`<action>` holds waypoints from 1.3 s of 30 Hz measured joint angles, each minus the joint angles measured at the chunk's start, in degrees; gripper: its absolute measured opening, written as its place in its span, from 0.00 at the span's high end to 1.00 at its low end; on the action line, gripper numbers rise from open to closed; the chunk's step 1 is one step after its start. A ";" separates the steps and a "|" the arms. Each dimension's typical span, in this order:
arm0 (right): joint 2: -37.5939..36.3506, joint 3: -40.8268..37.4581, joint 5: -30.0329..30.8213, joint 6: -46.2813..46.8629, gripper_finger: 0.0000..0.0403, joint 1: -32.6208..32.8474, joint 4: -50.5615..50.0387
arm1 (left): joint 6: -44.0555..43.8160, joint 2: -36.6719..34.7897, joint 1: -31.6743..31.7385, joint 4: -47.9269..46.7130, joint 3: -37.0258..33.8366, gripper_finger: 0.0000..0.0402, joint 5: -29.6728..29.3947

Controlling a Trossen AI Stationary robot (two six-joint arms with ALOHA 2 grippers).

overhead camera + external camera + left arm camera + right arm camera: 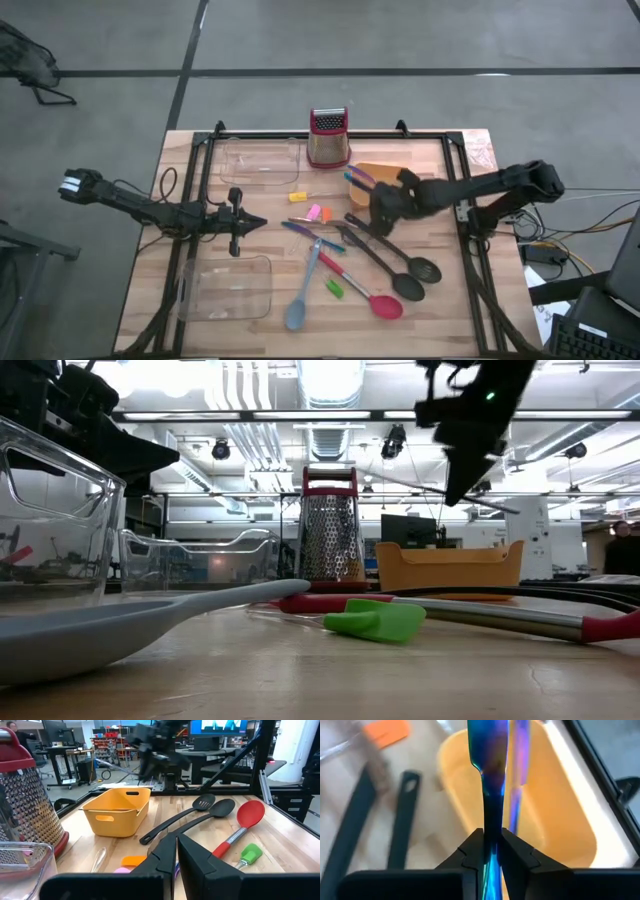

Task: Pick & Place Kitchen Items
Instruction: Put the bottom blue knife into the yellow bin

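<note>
**Blue stick gripped over the orange bowl**

Pale butcher-block planks form the table (430, 320), framed by dark rails, with grey floor around it and a lit workshop beyond.

Over its right rear part, the right gripper (492, 851) is clamped on a thin, glossy blue stick (490, 780) that flattens and widens toward its far end; a second, purplish stick (520, 765) runs beside it. The blue one hangs above, and the purplish one rests in, the orange bowl (560, 820), a smooth rectangular tub with rounded corners. From above, the gripper covers most of the stick.

The left gripper (176, 851) hovers over the table's left middle, its matte black fingers pressed nearly together on nothing.

Between the arms lie two long black spoons (400, 262), one slotted, both matte and slim, side by side, with a red-headed spoon (380, 300) on a metal shaft just left of them. A grey-blue spatula (302, 295) points toward the front edge; a green block (334, 289) sits between it and the red spoon. Small pink, orange and yellow blocks (312, 211) cluster mid-table.

At the rear stands the perforated metal grater (328, 140) with a red top. Two clear plastic trays (228, 290) occupy the left side; the near one is cut off in the low view.
</note>
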 joint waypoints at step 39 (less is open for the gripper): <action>8.51 -7.87 0.99 -6.47 0.87 -12.85 11.86 | -0.01 0.00 0.00 -0.93 0.00 0.94 0.01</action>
